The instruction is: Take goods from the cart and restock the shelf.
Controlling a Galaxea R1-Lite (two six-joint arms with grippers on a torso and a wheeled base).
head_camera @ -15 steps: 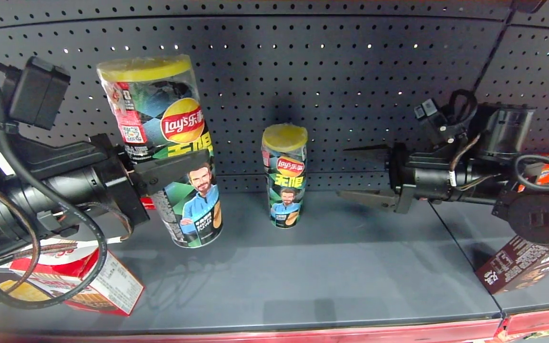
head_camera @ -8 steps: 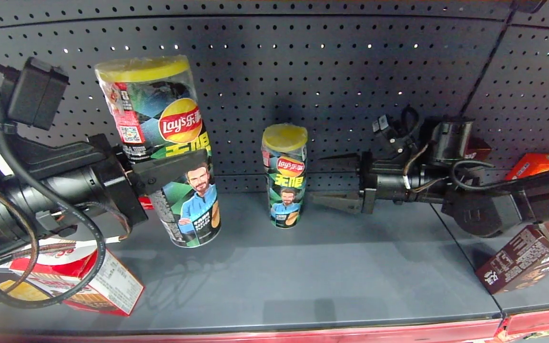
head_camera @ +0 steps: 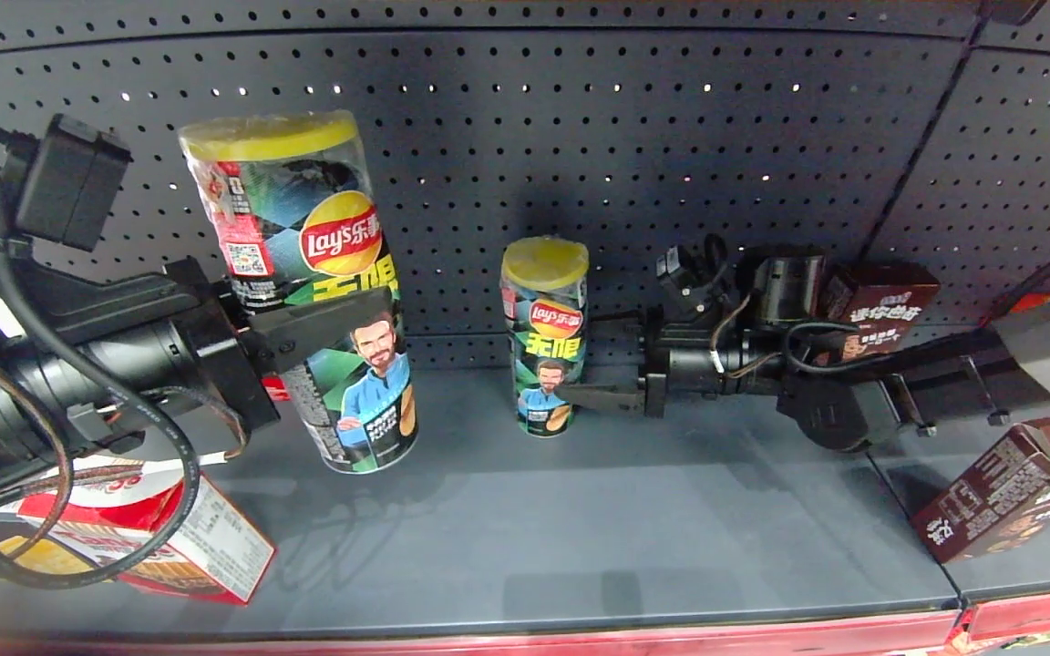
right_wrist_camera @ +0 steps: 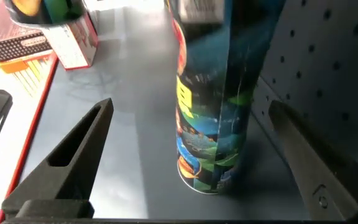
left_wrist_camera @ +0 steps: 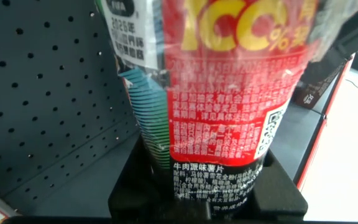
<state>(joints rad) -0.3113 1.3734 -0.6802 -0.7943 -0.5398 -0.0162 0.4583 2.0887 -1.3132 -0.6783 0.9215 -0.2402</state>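
Two cans: big can (head_camera: 306,210) is gripped by left hand (head_camera: 343,310), small can (head_camera: 543,337) bracketed by open right hand (right_wrist_camera: 190,107). Mid-body closure advised, w/o tipping

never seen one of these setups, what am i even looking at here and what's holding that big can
This is a two-armed robot restocking a shop shelf. The wide picture comes from a camera on its head; the other two come from cameras on its wrists. The left gripper is clamped on a large chip can, held slightly tilted. The right gripper is open, straddling a small chip can that stands upright on the grey shelf. A red and white box lies at the left, and a brown box at the right.
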